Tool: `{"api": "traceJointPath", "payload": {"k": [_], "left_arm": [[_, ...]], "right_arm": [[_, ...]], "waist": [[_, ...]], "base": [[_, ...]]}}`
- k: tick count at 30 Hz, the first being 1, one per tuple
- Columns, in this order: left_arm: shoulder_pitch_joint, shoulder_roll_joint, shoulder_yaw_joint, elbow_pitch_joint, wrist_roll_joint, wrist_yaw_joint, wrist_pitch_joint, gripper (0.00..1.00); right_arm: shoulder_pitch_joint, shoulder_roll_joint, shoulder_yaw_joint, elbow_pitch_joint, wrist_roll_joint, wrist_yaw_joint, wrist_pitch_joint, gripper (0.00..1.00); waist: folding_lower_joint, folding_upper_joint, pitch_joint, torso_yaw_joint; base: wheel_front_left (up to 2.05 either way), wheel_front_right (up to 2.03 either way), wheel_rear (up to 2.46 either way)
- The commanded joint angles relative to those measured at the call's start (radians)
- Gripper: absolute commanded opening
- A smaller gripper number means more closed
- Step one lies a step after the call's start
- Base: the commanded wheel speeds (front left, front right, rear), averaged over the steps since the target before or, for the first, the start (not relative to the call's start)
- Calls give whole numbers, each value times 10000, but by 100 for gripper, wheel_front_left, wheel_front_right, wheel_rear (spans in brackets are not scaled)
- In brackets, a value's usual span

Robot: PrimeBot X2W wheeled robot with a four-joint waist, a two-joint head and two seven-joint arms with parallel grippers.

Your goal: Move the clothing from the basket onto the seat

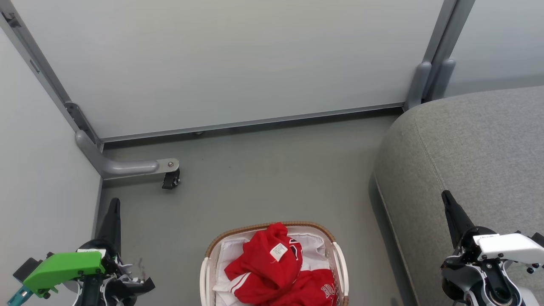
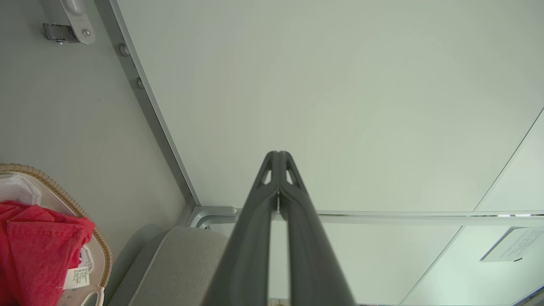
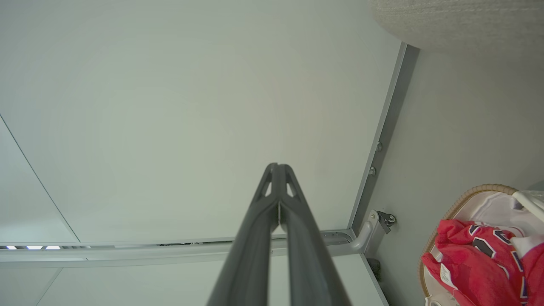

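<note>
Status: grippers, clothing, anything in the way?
Both shut, empty: left gripper, right gripper. Red clothing piled in basket, none on visible seat. No obstacle seen between them.

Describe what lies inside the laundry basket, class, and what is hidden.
Inside the basket lies crumpled red clothing with white stripe trim and a white label, heaped on a white cloth liner. The basket's floor and anything beneath the heap are covered.

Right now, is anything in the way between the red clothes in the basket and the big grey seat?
Nothing visible does. Just grey floor lies between the basket holding the red clothes and the seat to the robot's right.
</note>
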Motion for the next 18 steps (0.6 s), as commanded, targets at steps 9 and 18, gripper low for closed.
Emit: {"api": "traceJointPath", "payload": {"k": [9, 18], "left_arm": [[-101, 59, 16, -13, -33, -64, 40, 0], [242, -49, -261, 305, 75, 14, -180, 100]], "right_arm": [[-72, -64, -19, -30, 36, -4, 3, 0], [259, 98, 124, 298, -72, -6, -179, 100]], "waist": [[0, 0, 0, 0], [0, 0, 4, 0]], "base": [[0, 0, 0], [0, 0, 0]]}}
